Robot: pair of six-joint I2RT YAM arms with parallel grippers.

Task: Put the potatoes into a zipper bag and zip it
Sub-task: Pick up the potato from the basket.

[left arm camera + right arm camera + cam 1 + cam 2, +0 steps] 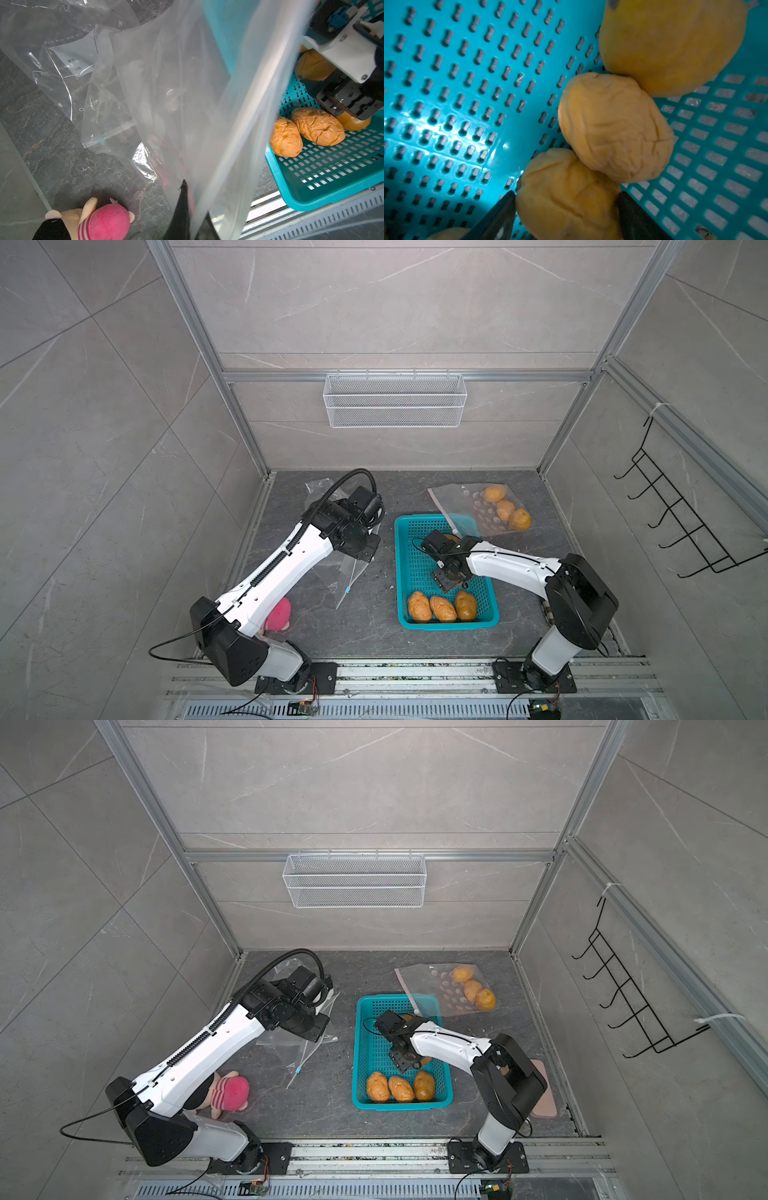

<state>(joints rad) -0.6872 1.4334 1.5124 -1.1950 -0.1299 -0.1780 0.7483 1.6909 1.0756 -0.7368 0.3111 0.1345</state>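
Right pincer [565, 194] clasps a potato [566, 209]; left pincer [192, 199] pinches blurred bag [207, 99].

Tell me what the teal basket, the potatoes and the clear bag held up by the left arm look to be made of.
Teal basket: rigid moulded plastic, smooth with a slight gloss; regular slots, bright highlights.
Potatoes: perhaps a soft rubbery imitation, not certain; creased, slightly shiny skin.
Clear bag: thin flexible plastic film, glossy; see-through, crumpled, with glare streaks.
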